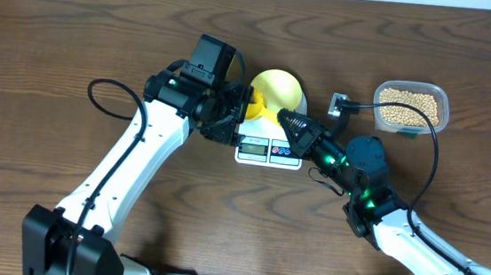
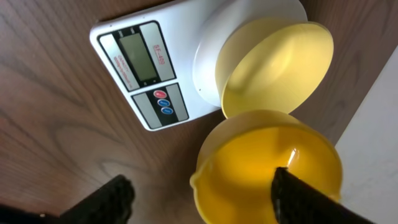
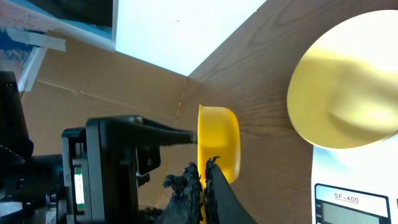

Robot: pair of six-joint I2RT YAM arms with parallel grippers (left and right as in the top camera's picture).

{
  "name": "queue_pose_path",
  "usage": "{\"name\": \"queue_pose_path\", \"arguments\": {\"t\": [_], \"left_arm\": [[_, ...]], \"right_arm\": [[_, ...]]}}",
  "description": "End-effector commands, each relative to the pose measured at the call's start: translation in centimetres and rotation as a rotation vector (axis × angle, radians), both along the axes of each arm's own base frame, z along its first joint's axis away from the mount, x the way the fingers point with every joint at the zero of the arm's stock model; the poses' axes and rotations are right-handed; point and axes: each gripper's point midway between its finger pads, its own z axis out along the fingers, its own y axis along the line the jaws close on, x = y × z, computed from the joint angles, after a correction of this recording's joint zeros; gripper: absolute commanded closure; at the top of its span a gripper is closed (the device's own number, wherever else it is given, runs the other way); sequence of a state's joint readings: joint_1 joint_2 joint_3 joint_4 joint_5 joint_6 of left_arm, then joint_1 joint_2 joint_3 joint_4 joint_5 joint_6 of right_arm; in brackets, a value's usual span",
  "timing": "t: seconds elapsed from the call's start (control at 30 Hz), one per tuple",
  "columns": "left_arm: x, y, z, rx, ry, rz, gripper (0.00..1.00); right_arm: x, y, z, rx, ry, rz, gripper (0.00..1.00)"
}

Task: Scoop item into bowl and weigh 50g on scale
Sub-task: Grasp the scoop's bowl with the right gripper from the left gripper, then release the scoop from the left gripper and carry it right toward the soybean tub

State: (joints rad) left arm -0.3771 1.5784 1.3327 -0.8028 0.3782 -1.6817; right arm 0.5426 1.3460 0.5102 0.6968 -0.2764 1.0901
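Note:
The pale yellow bowl [image 1: 281, 87] sits empty on the white scale [image 1: 268, 150]; both show in the left wrist view, bowl [image 2: 277, 65] and scale [image 2: 140, 68]. My right gripper [image 1: 283, 117] is shut on the handle of a bright yellow scoop [image 1: 257, 106], held just left of the bowl; the scoop [image 2: 267, 165] looks empty. My left gripper [image 1: 237, 110] is open, its fingers [image 2: 202, 190] wide apart around the scoop, one finger over its cup. In the right wrist view the jaws [image 3: 205, 171] pinch the scoop [image 3: 219, 146] beside the bowl [image 3: 348, 81]. The beans [image 1: 410, 107] lie in the tub.
A clear rectangular plastic tub [image 1: 443, 101] stands at the back right. The right arm's small grey wrist camera is between it and the bowl. The right arm's cable loops by the tub. The table is dark wood.

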Motion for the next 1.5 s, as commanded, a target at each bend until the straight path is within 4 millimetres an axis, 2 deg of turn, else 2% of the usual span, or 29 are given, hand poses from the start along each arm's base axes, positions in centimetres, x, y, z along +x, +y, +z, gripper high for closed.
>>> {"name": "queue_pose_path", "arguments": {"t": [0.0,0.17,0.37,0.57,0.77,1.0,1.23,1.33,1.47], "left_arm": [[-0.1,0.2,0.0,0.012,-0.01,-0.001,0.23],[-0.1,0.3,0.0,0.018,-0.021,-0.021,0.2],[0.1,0.7,1.0,0.051,-0.115,-0.143,0.15],[0.8,2.6,3.4,0.11,-0.282,-0.255,0.13],[1.2,4.2,4.3,0.202,-0.406,-0.419,0.12],[1.1,4.5,4.0,0.301,-0.503,-0.646,0.12],[2.3,8.4,3.4,0.601,-0.518,-0.746,0.12],[2.8,10.0,3.4,0.702,-0.496,-0.729,0.12],[2.9,10.4,3.4,0.722,-0.491,-0.725,0.12]], "right_arm": [[0.5,0.0,0.6,-0.006,-0.02,-0.014,0.99],[0.4,0.0,0.0,-0.034,-0.018,-0.01,0.99],[0.7,-0.6,0.0,-0.095,-0.078,0.0,0.99],[0.2,-0.9,1.5,-0.14,-0.188,0.048,0.98],[-0.4,-1.8,3.1,-0.209,-0.28,0.04,0.98],[0.0,-5.2,3.7,-0.321,-0.311,-0.059,0.98],[0.8,-9.3,5.8,-0.385,-0.365,-0.202,0.98],[1.3,-11.8,6.5,-0.414,-0.364,-0.319,0.98],[1.5,-14.5,7.9,-0.477,-0.402,-0.456,0.99]]}}
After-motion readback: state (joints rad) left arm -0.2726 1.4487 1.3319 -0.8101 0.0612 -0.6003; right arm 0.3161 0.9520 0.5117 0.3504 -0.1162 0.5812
